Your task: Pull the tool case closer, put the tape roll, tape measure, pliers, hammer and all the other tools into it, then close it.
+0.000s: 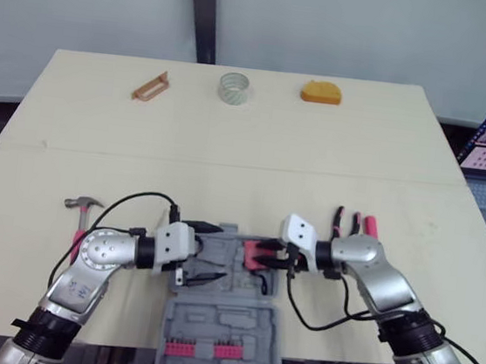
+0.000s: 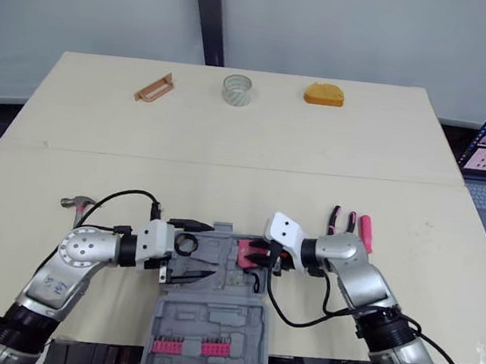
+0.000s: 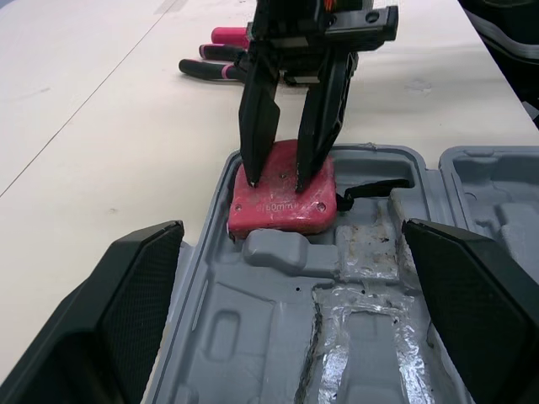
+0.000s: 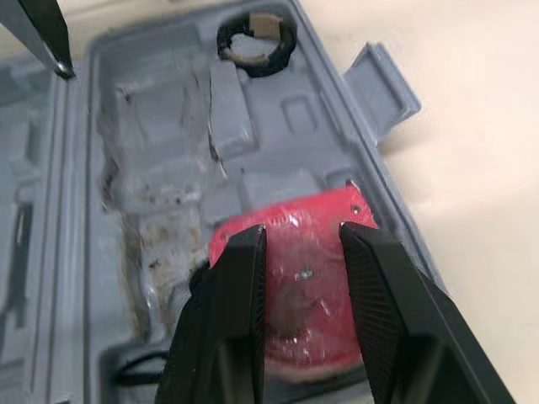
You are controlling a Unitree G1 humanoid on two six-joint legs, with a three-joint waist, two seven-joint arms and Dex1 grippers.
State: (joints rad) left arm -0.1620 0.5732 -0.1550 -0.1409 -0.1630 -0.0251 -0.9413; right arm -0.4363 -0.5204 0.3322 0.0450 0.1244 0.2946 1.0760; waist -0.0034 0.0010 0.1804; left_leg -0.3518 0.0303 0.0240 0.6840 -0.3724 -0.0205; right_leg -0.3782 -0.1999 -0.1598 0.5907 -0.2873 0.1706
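Over the case (image 1: 217, 333), seemingly seating tape measure (image 3: 282, 206), right gripper (image 3: 282, 175) slightly parted, left gripper (image 1: 224, 253) wide apart; next, lift clear toward pliers (image 1: 339, 221).

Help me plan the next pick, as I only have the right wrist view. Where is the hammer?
Observer: The hammer lies on the table, on the robot's left of the tool case.
Operator: And the pliers?
Observer: The pliers lie on the table on the robot's right of the case, handles pointing away from the robot.
Operator: Is anything else still out?
Observer: Yes, a clear glass cup sits near the table's far edge, well apart from the case.
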